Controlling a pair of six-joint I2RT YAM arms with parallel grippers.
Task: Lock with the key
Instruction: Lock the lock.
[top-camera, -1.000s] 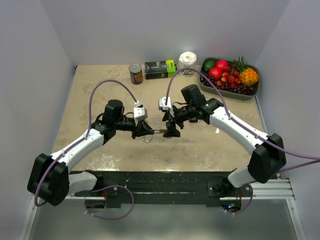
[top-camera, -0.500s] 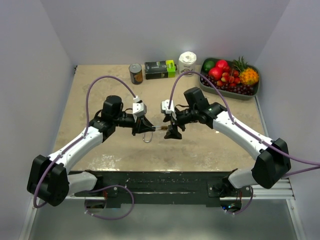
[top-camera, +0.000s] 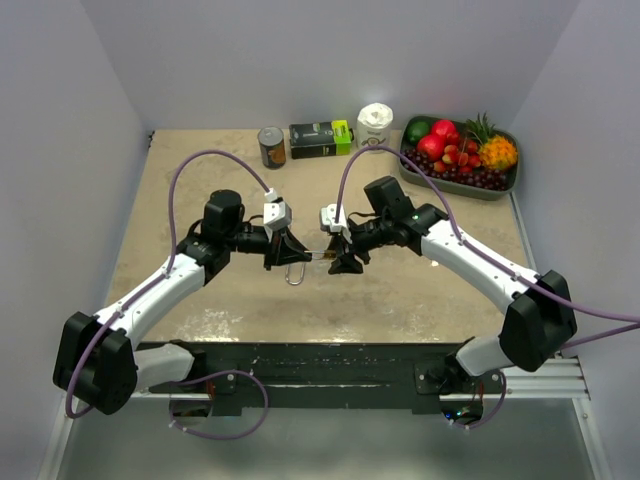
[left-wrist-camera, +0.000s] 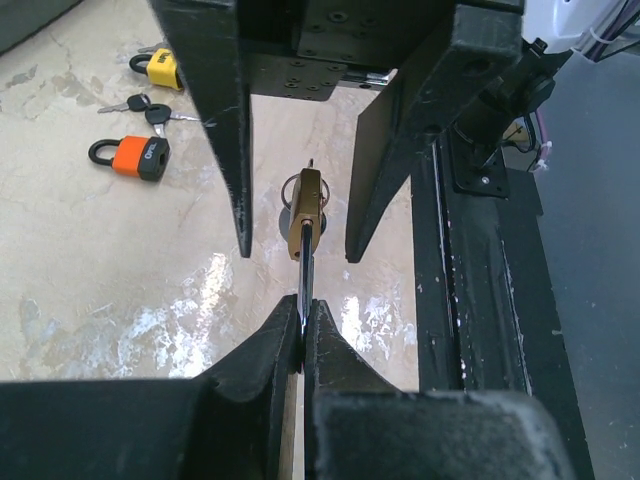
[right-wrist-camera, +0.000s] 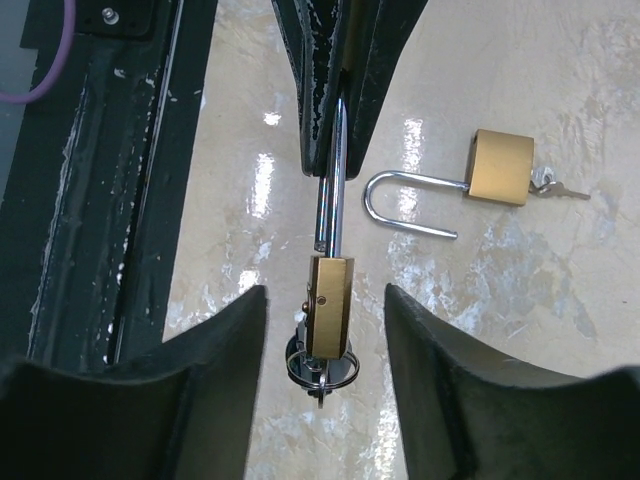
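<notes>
Left hand (left-wrist-camera: 303, 310) is clamped fully shut on the thin shackle (right-wrist-camera: 330, 200) of a brass padlock (left-wrist-camera: 310, 205), holding it up off the tabletop (top-camera: 200, 170) around the middle of the scene. The lock body sticks out to the right, toward the right hand (right-wrist-camera: 323, 300). The right hand is open: its two fingers (right-wrist-camera: 225, 380) straddle the lock body, one on each side with a clear gap on both, touching nothing and holding nothing. So the padlock sits right between the two hands, shackle end in the left one and body end inside the right one's open fingers. A key ring (right-wrist-camera: 320, 366) hangs at the body's right end, the end closest to the right hand's palm. The key itself is too small to make out. A second brass padlock (right-wrist-camera: 500, 165) lies flat on the tabletop just under and near the hands, shackle swung open and a key (right-wrist-camera: 558, 188) in its body. An orange padlock (left-wrist-camera: 135, 155), a yellow padlock (left-wrist-camera: 160, 68) and loose keys (left-wrist-camera: 150, 108) lie on the tabletop well apart from the held lock, on its far side. Along the far edge sit a can (top-camera: 271, 146), a green and black box (top-camera: 321, 138), a white tub (top-camera: 375, 122) and a tray (top-camera: 510, 185) of fruit at far right. All of these are well away from both hands.
</notes>
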